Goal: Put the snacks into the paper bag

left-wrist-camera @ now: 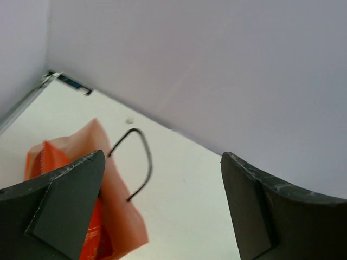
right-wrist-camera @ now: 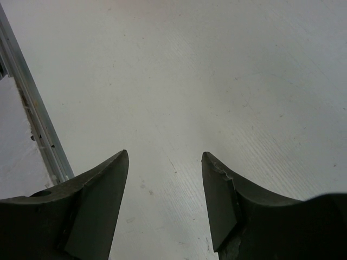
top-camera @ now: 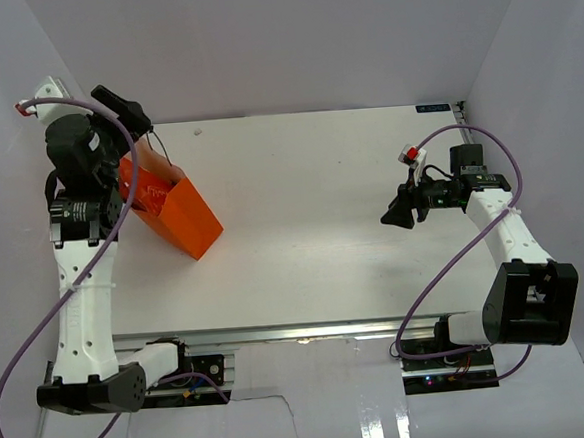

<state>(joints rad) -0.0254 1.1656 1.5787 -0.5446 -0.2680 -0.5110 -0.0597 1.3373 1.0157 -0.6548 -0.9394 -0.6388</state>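
White table [top-camera: 314, 247] holds the paper bag [top-camera: 190, 224] at its far left, a red-orange crisp packet [top-camera: 151, 195] showing inside. No snack lies loose; packing looks done. My left end effector [left-wrist-camera: 162, 157] above the bag and right end effector [right-wrist-camera: 165, 156] both gape, bare.

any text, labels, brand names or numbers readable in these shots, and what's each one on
Nothing here reads with certainty.
Marks on the dark label strip at the far edge of the table: too small to read.
White print on the red-orange packet inside the paper bag: blurred, unreadable.
A sticker on the right arm: too small to read.
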